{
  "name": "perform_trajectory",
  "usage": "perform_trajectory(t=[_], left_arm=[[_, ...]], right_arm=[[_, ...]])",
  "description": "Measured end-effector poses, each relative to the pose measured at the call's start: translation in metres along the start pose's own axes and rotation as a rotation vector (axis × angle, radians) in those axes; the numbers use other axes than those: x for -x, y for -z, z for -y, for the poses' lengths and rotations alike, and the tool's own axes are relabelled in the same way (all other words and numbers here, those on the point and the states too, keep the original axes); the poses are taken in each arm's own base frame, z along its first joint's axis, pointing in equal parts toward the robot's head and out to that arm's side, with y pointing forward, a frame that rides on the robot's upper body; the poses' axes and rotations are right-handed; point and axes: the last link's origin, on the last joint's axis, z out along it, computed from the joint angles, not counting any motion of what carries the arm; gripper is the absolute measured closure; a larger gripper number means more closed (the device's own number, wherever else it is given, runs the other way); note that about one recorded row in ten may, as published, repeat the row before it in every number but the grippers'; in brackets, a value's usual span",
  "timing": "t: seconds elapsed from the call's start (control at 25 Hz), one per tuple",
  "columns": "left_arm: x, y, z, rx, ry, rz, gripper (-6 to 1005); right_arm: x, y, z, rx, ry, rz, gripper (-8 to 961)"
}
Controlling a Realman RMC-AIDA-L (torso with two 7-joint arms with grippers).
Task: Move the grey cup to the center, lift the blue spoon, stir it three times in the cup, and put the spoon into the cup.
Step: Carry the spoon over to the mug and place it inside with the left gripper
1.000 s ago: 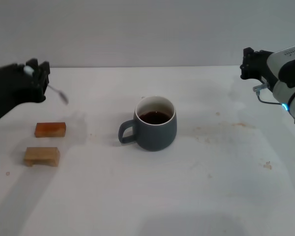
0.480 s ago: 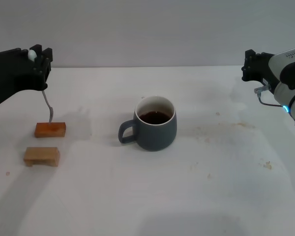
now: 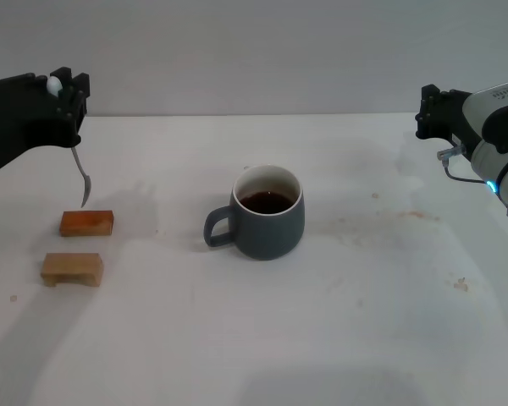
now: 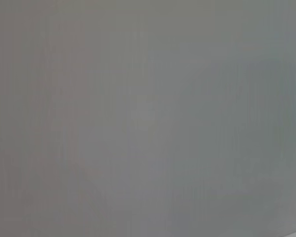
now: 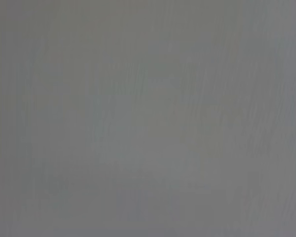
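The grey cup [image 3: 267, 213] stands in the middle of the white table, handle to the left, with dark liquid inside. My left gripper [image 3: 66, 103] is raised at the far left and shut on the blue spoon [image 3: 79, 172]. The spoon hangs down from it, its metal bowl just above the orange block. My right gripper [image 3: 432, 110] is raised at the far right edge, away from the cup. Both wrist views show only plain grey.
An orange wooden block [image 3: 86, 222] and a tan wooden block [image 3: 71, 268] lie at the left, below the spoon. Faint brown stains [image 3: 406, 216] mark the table at the right.
The spoon swung from pointing sideways to hanging straight down. My left gripper rose slightly, and the spoon's bowl hangs above the orange block. The right arm held still.
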Motion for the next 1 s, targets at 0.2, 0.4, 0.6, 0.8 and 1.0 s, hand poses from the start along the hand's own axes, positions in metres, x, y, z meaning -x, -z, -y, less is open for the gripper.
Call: perform_trajectory(t=[0.2, 0.4, 0.6, 0.8, 1.0], left_arm=[[-0.003, -0.002, -0.002, 0.008, -0.003, -0.009, 851], [-0.007, -0.008, -0.011, 0.042, -0.008, -0.019, 852], [-0.015, -0.017, -0.031, 0.112, -0.017, -0.04, 852], [-0.023, -0.023, -0.043, 0.155, -0.03, -0.06, 852], [-0.03, -0.026, -0.05, 0.179, -0.04, -0.085, 852]], right_arm=[[0.0, 0.0, 0.0, -0.001, -0.001, 0.0, 953], [0.0, 0.0, 0.001, -0.002, -0.002, 0.001, 953], [-0.001, 0.0, 0.003, -0.01, -0.005, -0.002, 953], [-0.006, 0.002, 0.006, -0.021, -0.008, -0.016, 953], [-0.014, 0.005, 0.01, -0.032, -0.01, -0.037, 954]])
